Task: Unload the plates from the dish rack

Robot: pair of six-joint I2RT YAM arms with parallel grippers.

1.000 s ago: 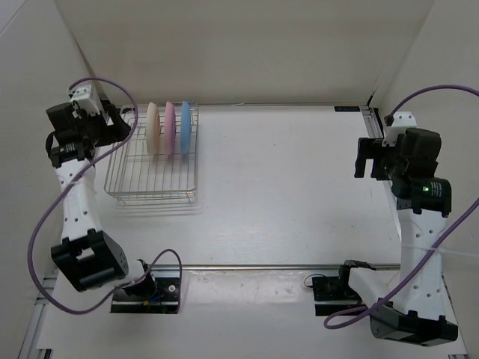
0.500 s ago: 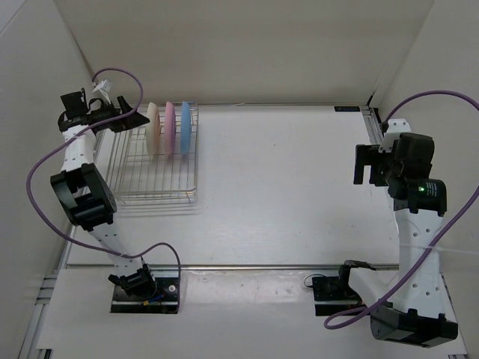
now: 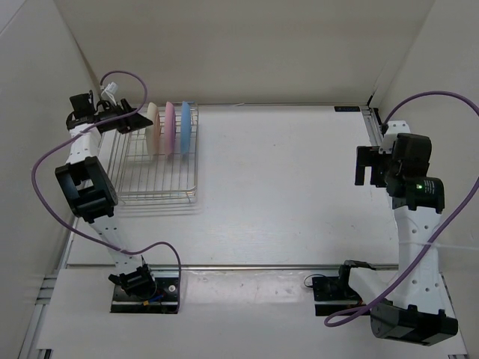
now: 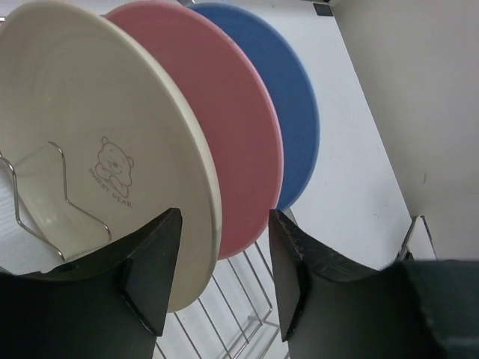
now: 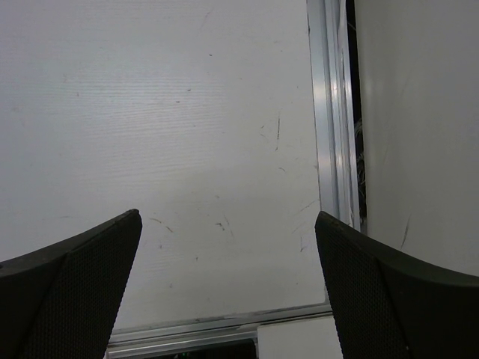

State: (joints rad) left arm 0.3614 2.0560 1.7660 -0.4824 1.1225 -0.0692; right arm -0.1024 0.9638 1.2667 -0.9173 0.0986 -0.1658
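Three plates stand on edge at the far end of the silver wire dish rack (image 3: 153, 183): cream (image 3: 153, 129), pink (image 3: 170, 127), light blue (image 3: 185, 127). My left gripper (image 3: 139, 119) reaches in from the rack's back left corner at the cream plate. In the left wrist view the cream plate (image 4: 97, 134), with a small bear print, has its rim between my left gripper's (image 4: 224, 217) jaws. One finger (image 4: 153, 262) overlaps its face; the other finger's tip overlaps the edges of the pink plate (image 4: 239, 134) and blue plate (image 4: 288, 97). My right gripper (image 3: 364, 164) hangs open, holding nothing.
Rack wires (image 4: 224, 299) run under the plates, and a wire loop (image 4: 67, 198) crosses the cream plate's face. White walls close in behind and left of the rack. In the right wrist view, my right gripper (image 5: 228, 217) is over bare table beside an aluminium rail (image 5: 329, 112).
My left arm has swung from beside the rack to its back left corner, bringing the gripper onto the cream plate's rim, and the jaws have narrowed. The right arm has barely shifted.
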